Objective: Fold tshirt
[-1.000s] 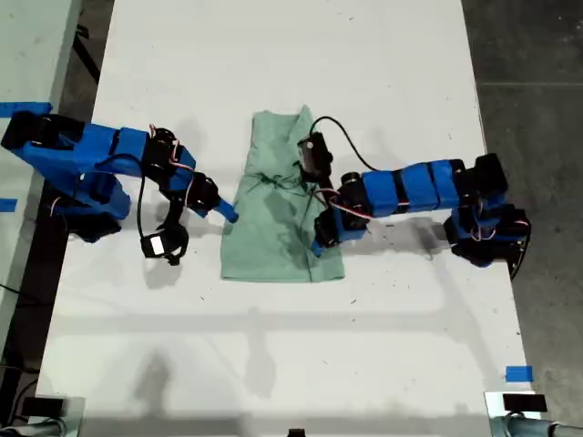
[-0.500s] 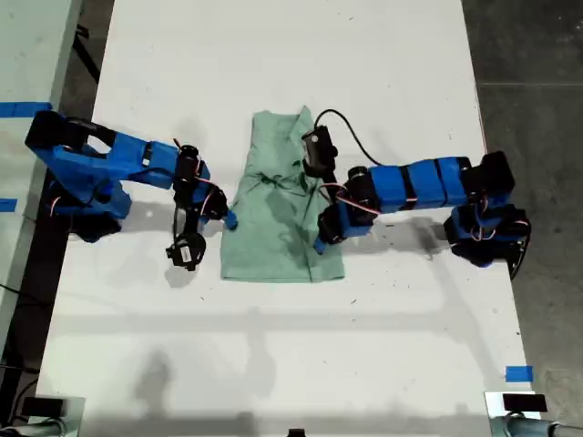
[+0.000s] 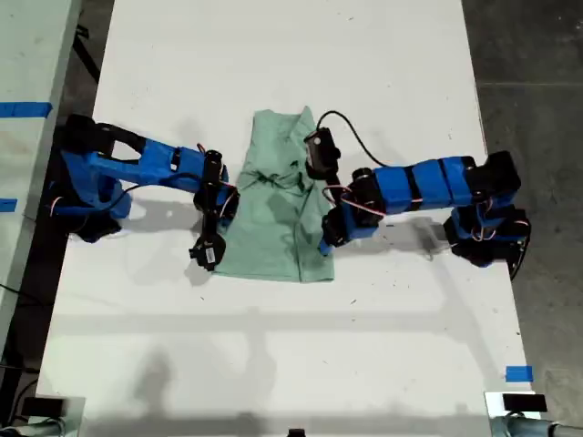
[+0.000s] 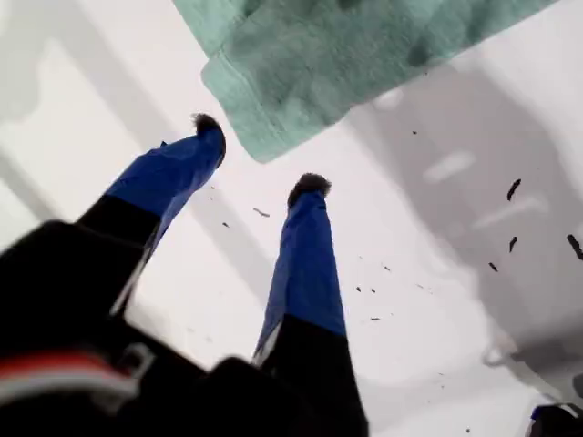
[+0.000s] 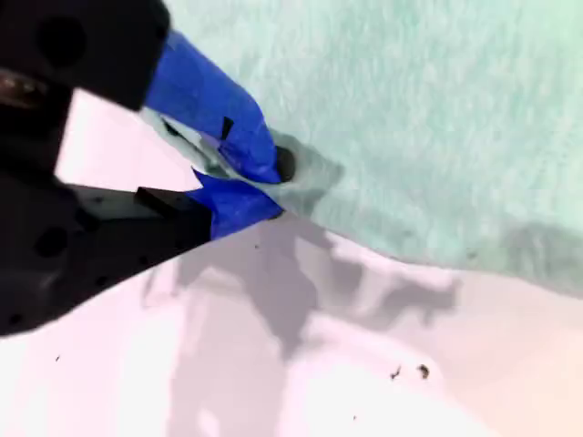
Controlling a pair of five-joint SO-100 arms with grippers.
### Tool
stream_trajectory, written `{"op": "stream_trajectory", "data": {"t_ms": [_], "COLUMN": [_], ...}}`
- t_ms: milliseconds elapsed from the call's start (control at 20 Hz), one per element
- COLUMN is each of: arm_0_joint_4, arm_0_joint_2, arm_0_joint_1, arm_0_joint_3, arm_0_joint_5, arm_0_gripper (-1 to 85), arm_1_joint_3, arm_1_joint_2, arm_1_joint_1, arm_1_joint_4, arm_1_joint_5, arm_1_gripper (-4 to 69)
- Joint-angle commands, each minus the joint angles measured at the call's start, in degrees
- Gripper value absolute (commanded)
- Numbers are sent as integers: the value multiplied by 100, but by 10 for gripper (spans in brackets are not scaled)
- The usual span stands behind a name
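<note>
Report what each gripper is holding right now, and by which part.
My second gripper is pinching the tshirt at its edge. My first gripper is open just short of a tshirt corner, holding nothing.

the tshirt (image 4: 346, 55) reads as soft matt cloth, faintly fuzzy, with a thick stitched hem. my first gripper (image 4: 260, 182) shows smooth blue plastic fingers with dark worn tips. the table (image 3: 273, 364) looks like a smooth white matt surface, dotted with dark specks.
</note>
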Motion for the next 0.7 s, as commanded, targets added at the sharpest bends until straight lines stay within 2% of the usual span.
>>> {"op": "stream_trajectory", "data": {"t_ms": [0,150,300,450,600,650], "arm_0_joint_4": [105,554,923,1679,2566,2514], "arm_0_joint_2": [1099,2162,2171,861,-1151,-1573], "arm_0_joint_1": [-149,-378,-290,123,439,475], "arm_0_joint_3": [624,1204,668,-1556,-4772,-5379], "arm_0_joint_5": [-176,-352,-369,-316,-97,18], "arm_0_gripper": [1,1,1,1,1,1], "arm_1_joint_3": [220,562,633,642,642,642], "arm_1_joint_2": [703,940,967,958,958,958], "arm_1_joint_1": [-88,-62,-53,-44,-53,-62], "arm_1_joint_4": [-308,-501,-615,-659,-677,-686], "arm_1_joint_5": [88,105,114,114,149,158], "arm_1_gripper": [191,189,188,188,187,187]}}
